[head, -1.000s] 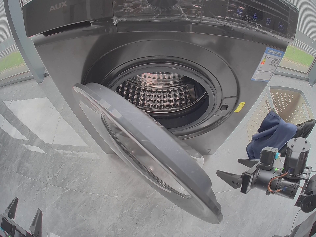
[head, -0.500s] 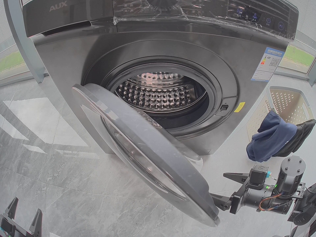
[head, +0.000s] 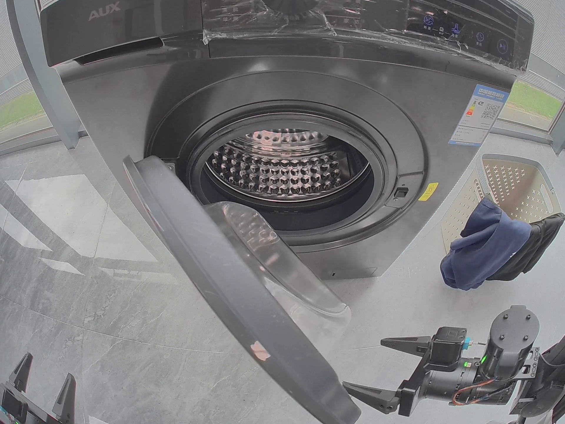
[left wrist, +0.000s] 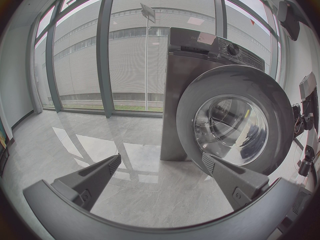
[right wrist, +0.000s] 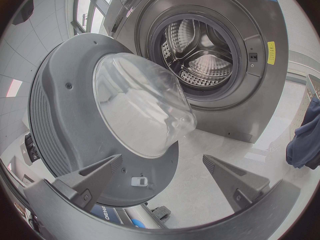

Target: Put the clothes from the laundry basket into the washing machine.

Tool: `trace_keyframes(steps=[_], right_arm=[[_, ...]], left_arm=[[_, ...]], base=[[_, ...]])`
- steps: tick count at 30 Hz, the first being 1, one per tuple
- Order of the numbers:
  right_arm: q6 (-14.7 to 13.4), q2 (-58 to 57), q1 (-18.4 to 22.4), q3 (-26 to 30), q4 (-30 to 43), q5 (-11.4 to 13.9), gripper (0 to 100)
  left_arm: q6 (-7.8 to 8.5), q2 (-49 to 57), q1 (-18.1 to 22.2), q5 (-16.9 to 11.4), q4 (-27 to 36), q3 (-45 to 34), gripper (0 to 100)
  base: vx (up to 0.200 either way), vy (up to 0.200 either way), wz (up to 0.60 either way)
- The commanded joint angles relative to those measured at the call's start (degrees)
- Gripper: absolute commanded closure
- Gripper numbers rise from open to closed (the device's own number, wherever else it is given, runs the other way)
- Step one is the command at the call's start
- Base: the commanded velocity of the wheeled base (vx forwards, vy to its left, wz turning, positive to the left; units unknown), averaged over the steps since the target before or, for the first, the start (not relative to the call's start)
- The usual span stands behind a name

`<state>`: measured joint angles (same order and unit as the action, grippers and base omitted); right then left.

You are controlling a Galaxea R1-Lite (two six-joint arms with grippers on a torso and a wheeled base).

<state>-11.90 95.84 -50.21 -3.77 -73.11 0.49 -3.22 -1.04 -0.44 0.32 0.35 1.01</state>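
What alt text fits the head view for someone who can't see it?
A washing machine stands with its round door swung open. At right, blue and black clothes hang over a laundry basket; the open right claw hangs nearer the camera.

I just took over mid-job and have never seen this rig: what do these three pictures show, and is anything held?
The head camera looks on a grey front-loading washing machine, its round windowed door swung open, its steel drum showing no clothes. Right of it, a blue garment and a black garment hang over the rim of a cream perforated laundry basket. The other two come from wrist cameras, each looking out between that arm's fingers. The right gripper is by the door's edge, the left gripper low on the left; both open, empty.
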Motion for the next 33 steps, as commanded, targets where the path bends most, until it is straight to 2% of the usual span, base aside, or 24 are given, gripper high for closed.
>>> trace_keyframes(steps=[1, 3, 6, 10, 12, 15, 22, 29, 33], right_arm=[[-0.2, 0.1, -0.9, -0.7, -0.1, -0.3, 0], [-0.2, 0.1, -0.9, -0.7, -0.1, -0.3, 0], [-0.1, 0.0, 1.4, -1.2, -0.2, -0.9, 0], [0.4, 0.3, 12.0, -3.8, -0.1, -2.9, 0], [0.5, 0.3, 15.1, -5.0, 0.0, -2.9, 0], [0.2, 0.8, 16.9, -7.7, 0.1, -2.9, 0], [0.2, 10.2, 17.3, -13.5, -1.0, -2.9, 0], [0.8, 17.0, 16.4, -15.0, -6.8, -3.0, 0], [0.8, 18.8, 13.7, -14.5, -7.6, -3.2, 0]], left_arm=[[-0.03, 0.9, 0.0, 0.0, 0.0, -0.9, 0], [-0.03, 0.9, 0.0, 0.0, 0.0, -0.9, 0], [-0.03, 0.9, 0.0, 0.0, 0.0, -0.9, 0], [-0.12, 0.9, 0.0, -0.1, 0.0, -0.9, 0], [-0.03, 0.9, 0.0, 0.0, 0.0, -0.9, 0], [-0.03, 0.9, 0.0, 0.0, 0.0, -0.9, 0], [-0.03, 0.9, 0.0, 0.0, 0.0, -0.9, 0], [-0.03, 0.9, 0.0, 0.0, 0.0, -0.9, 0], [-0.03, 1.0, 0.0, 0.0, 0.0, -0.9, 0]], base=[[0.0, 0.0, 0.0], [0.0, 0.0, 0.0], [0.0, 0.0, 0.0], [0.0, 0.0, 0.0], [0.0, 0.0, 0.0], [0.0, 0.0, 0.0], [0.0, 0.0, 0.0], [0.0, 0.0, 0.0], [0.0, 0.0, 0.0]])
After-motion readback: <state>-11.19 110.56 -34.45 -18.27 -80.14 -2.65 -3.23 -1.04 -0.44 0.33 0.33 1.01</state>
